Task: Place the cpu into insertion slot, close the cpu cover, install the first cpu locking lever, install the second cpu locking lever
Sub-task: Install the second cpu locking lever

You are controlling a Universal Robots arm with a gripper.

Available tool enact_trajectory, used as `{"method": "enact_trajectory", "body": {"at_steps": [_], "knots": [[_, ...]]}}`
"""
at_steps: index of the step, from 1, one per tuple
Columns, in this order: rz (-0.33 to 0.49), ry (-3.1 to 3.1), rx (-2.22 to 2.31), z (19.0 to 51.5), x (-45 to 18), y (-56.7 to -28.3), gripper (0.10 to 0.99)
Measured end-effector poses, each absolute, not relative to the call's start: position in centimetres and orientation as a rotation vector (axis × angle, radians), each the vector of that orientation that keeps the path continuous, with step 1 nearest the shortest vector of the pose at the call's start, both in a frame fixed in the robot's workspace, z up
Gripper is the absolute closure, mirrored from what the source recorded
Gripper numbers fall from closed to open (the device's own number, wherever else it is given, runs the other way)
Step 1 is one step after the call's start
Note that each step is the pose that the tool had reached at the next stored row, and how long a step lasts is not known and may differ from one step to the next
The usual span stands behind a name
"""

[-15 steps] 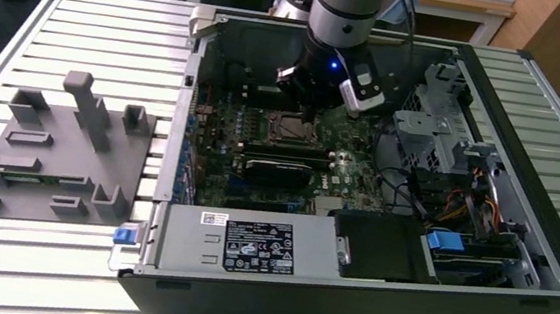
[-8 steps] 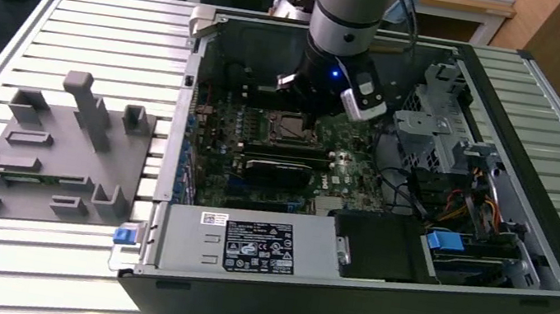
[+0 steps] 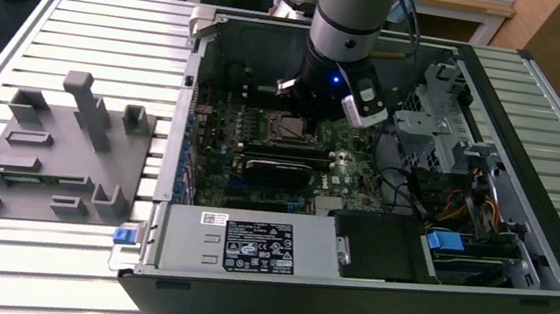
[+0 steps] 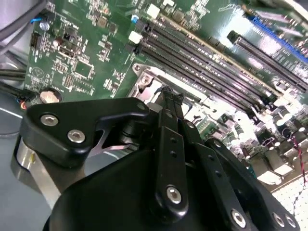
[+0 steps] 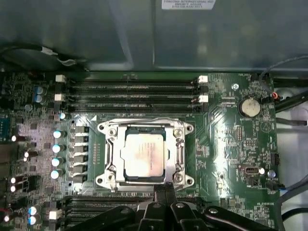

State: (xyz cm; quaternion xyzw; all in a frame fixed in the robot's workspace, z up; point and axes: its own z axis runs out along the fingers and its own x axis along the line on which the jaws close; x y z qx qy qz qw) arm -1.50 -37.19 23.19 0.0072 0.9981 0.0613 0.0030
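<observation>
- The arm reaches down into the open computer case, which lies on its side on a slatted table; its gripper hangs low over the motherboard, just above the socket area.
- In the first wrist view the chip lies flat in the socket, its pale metal top showing through the window of the cover.
- The cover is down over the chip, its silver frame sitting square around it.
- The gripper has its two black fingers drawn together with no visible gap, their tips at the edge of the socket frame nearest the camera.
- Nothing can be seen held between the fingers; whether the tips touch a lever there cannot be told.
- In the second wrist view the fingertips again meet right at the metal rim of the socket, with the long memory slots running beyond it.
- A grey plastic fixture stands on the table outside the case, to the exterior view's left, well apart from the arm.
</observation>
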Motion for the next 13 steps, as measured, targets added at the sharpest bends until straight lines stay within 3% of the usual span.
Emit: {"method": "enact_trajectory", "body": {"at_steps": [13], "knots": [[0.193, 3.129, 0.023, 22.7, -4.3, -38.0, 0.969]]}}
